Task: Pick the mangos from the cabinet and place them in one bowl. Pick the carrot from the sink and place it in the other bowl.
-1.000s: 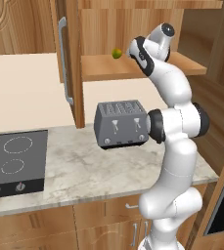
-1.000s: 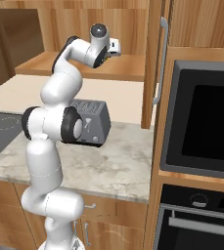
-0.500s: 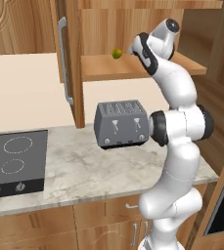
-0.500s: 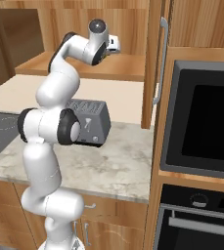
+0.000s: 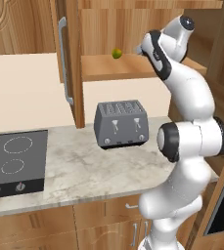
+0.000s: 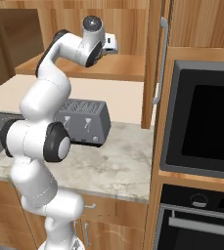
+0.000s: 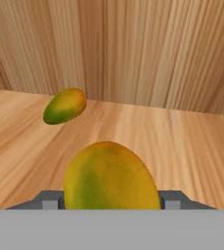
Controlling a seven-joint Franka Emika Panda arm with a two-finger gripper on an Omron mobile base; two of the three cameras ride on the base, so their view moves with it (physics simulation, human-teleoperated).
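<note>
a kitchen: marble counter (image 5: 79, 166) with toaster (image 5: 122, 123), black cooktop (image 5: 13, 163), wooden cabinet (image 5: 108, 68), built-in oven (image 6: 201, 117).

Marble counter (image 5: 84, 166), grey toaster (image 5: 122, 123), black cooktop (image 5: 15, 163), oven (image 6: 204, 117).

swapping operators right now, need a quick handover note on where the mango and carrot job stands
Hand: reached up into the open cabinet, shut on the near mango, which sits between its tips in the hand view.
Far mango: lying on the cabinet shelf, further in and apart from the held one.
Done: first mango gripped; nothing delivered that these views show.
Left: carry this mango to the tan bowl, fetch the second, then take the carrot from the sink to the dark bowl. Bowls, sink and carrot lie outside these views.
</note>
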